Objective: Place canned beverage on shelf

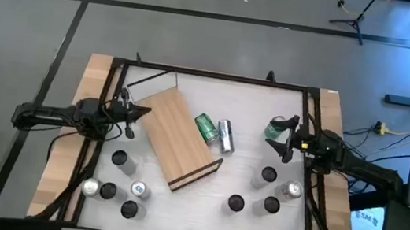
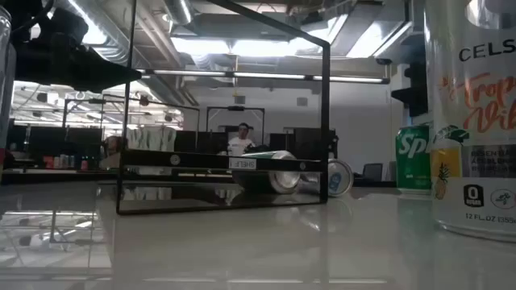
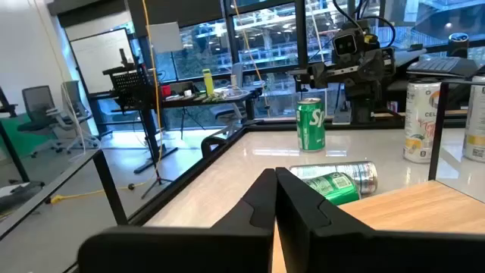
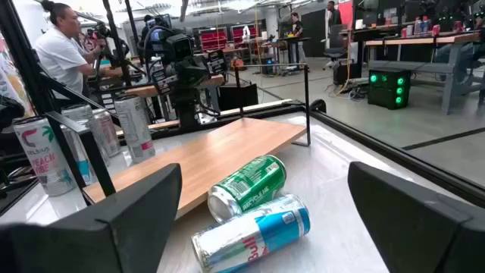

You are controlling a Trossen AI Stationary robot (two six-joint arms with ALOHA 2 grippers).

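No can is seen on the shelf (image 1: 178, 139); two lie beside it. The right end effector (image 1: 279, 141) is spread apart near an upright green can (image 1: 275, 129), the left end effector (image 1: 130, 115) pressed together.

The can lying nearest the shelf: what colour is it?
Green can with a silver end, clearest in the right wrist view.

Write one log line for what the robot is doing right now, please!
left gripper: shut, at shelf edge | right gripper: open, beside upright green can | two cans lying by shelf | shelf: empty

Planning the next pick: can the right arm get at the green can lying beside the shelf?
Probably yes. The right gripper is open, and the lying green can shows between its fingers, nothing between; the silver-blue can lies against it, nearer.
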